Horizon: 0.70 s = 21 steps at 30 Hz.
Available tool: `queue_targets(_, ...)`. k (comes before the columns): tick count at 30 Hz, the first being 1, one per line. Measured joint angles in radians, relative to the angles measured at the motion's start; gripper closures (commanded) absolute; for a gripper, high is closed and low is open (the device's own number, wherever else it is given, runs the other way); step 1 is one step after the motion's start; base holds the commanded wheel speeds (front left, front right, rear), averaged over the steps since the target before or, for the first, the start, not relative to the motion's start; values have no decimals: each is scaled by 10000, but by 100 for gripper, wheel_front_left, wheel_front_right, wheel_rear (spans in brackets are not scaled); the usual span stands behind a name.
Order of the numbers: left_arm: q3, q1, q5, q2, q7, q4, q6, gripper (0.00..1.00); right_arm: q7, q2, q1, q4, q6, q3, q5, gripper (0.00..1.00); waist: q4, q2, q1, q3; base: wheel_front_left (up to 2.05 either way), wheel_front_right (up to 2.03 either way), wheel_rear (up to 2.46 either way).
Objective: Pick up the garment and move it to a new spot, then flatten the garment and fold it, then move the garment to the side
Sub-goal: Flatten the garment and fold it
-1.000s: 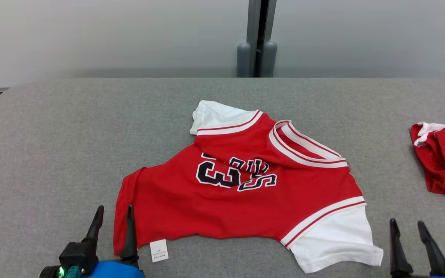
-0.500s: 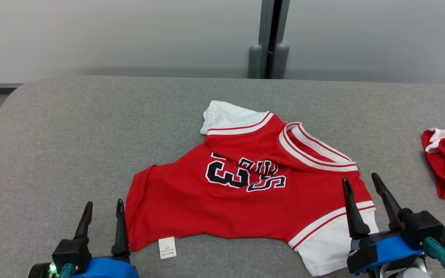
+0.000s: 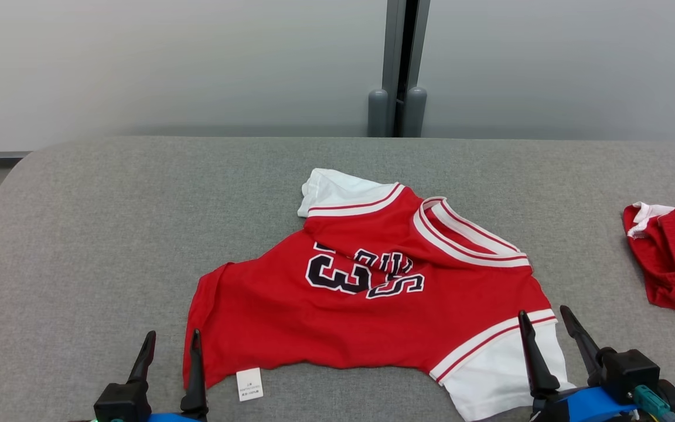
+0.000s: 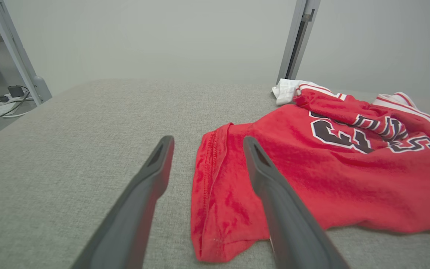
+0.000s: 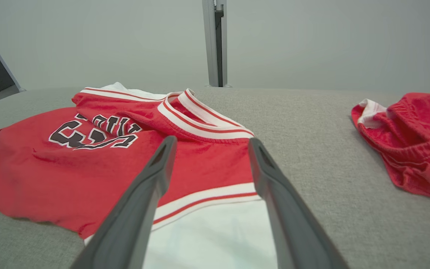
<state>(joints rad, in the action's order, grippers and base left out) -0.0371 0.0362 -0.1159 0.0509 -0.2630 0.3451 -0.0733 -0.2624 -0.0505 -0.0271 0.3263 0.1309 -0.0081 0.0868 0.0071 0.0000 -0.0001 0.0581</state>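
Head view: the red garment (image 3: 372,316) lies crumpled in the middle of the grey bench (image 3: 109,234). My left claw (image 3: 174,334) is spread apart and holds nothing, at the garment's near left hem. My right claw (image 3: 542,312) is spread too, empty, above the white sleeve (image 3: 490,372). A second red cloth (image 3: 671,258) lies at the far right.
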Motion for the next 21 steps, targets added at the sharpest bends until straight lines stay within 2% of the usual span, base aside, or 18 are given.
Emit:
queue_targets(7,-127,-4,-81,2,0,217,-102,0,0,0,-33,82,-2,42,2,0,14,0,0,78,0,0,0)
queue_targets(15,-439,-125,-817,-2,0,2044,-330,0,0,2,-52,520,-2,132,25,0,-19,0,2,258,0,0,0)
queue_targets(21,-290,-549,-1145,2,0,2765,-412,0,0,0,-139,683,-2,38,-40,0,-171,0,2,445,0,0,0)
